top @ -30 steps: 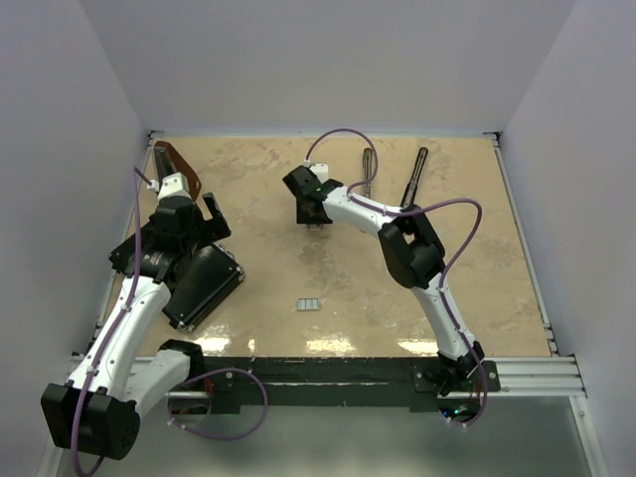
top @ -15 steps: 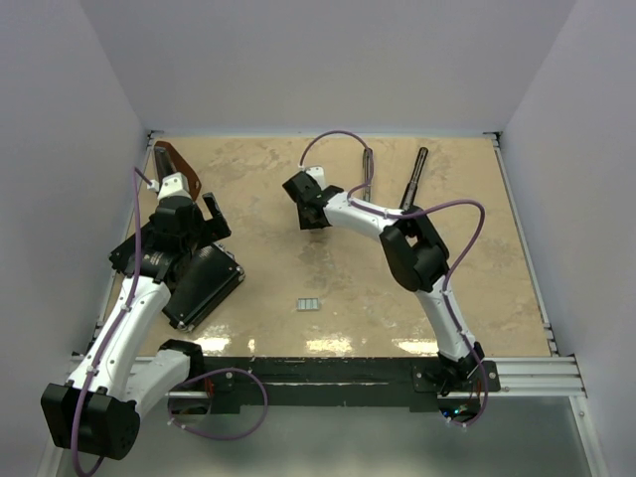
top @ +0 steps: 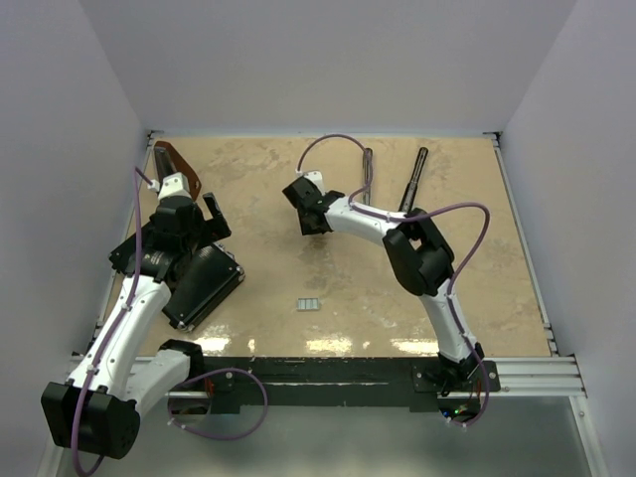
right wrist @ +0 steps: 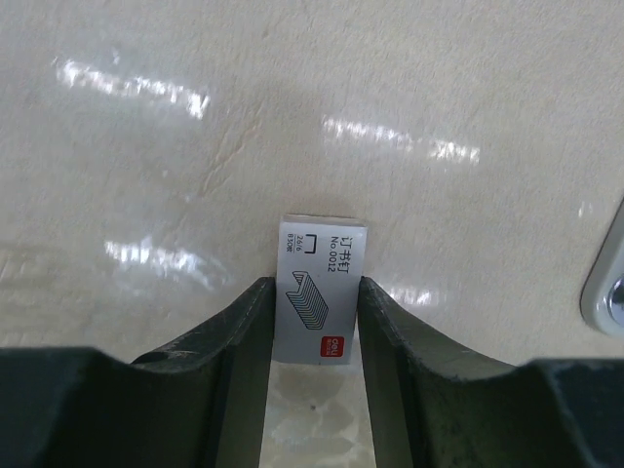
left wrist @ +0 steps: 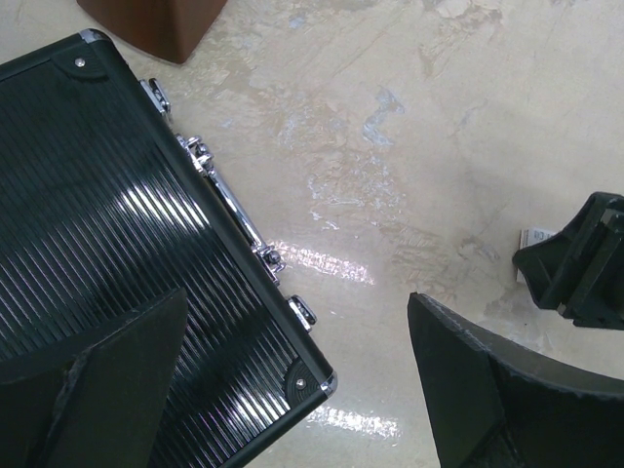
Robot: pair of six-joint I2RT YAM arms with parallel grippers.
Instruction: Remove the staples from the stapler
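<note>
The stapler lies in two parts at the far side of the table: a black arm point(top: 414, 175) and a narrow grey channel point(top: 368, 171). A few staples point(top: 310, 304) lie in short silvery strips near the table's middle front. My right gripper point(top: 311, 221) point(right wrist: 314, 285) hangs left of the channel, shut on a small white staple box point(right wrist: 322, 283) with both fingers pressed to its sides. My left gripper point(top: 206, 237) point(left wrist: 297, 297) stands wide open over the corner of a black case, holding nothing.
A flat black ribbed case point(top: 204, 283) point(left wrist: 97, 214) with chrome latches lies at the left. A brown wedge-shaped object point(top: 179, 164) point(left wrist: 156, 24) sits in the far left corner. The right gripper point(left wrist: 580, 263) shows at the left wrist view's right edge.
My right gripper has drawn its fingers in onto the staple box and shifted slightly toward the front. The left arm has not moved.
</note>
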